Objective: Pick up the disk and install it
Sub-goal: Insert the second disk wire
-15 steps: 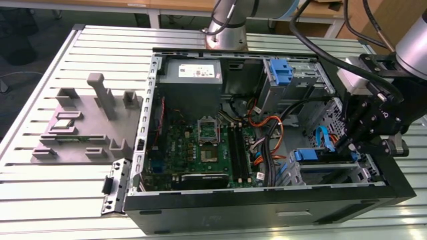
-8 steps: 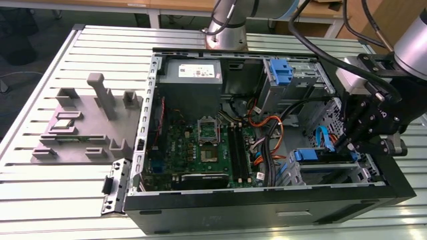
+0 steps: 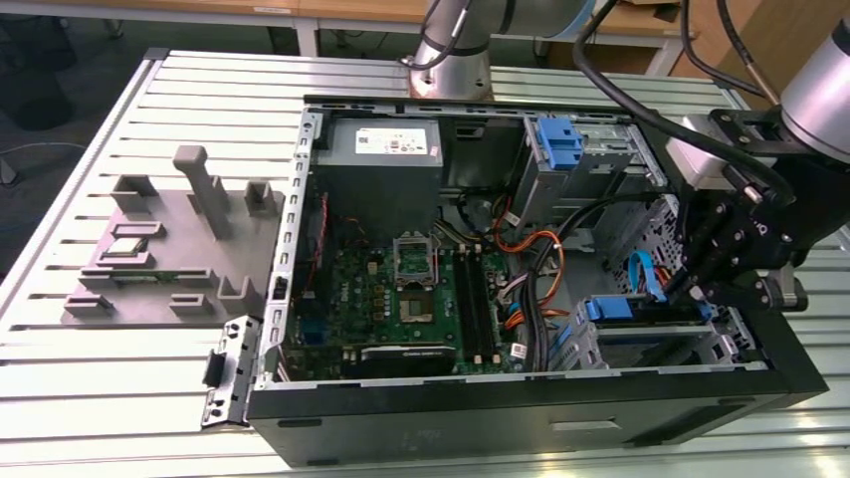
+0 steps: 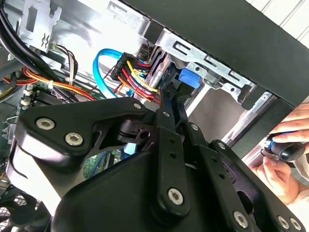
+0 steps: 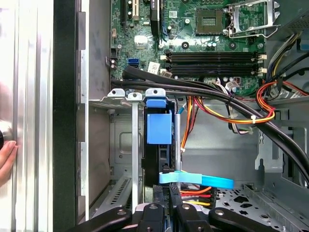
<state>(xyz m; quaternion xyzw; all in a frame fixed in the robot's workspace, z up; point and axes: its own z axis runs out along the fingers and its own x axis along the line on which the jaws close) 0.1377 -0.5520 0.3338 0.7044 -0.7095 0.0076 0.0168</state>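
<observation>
An open desktop computer case (image 3: 531,398) lies on its side on a slatted metal desk (image 3: 80,129), seen from above in the exterior view. At the exterior view's left, a grey plastic fixture (image 3: 173,244) with upright posts sits on the desk beside the case. Inside the case, a grey power supply (image 3: 378,149) fills the far corner, and a green motherboard (image 3: 398,309) lies below it. Orange, black and blue cables (image 3: 538,269) run between the board and the drive bays. At the exterior view's right, the black gripper (image 3: 691,289) reaches down into the drive cage (image 3: 664,344) near the case's front.

The disk (image 5: 159,145) stands on edge in a slot of that metal cage, its blue carrier tab (image 5: 158,126) facing the motherboard. A light blue data cable (image 5: 195,180) and a bundle of coloured power wires (image 4: 135,77) plug into its end nearest the gripper. In both wrist views the fingers (image 4: 166,108) are pressed close together, their tips at the disk's cabled end; whether they pinch it cannot be told.

A person's hand (image 4: 285,159) shows just outside the case wall.
</observation>
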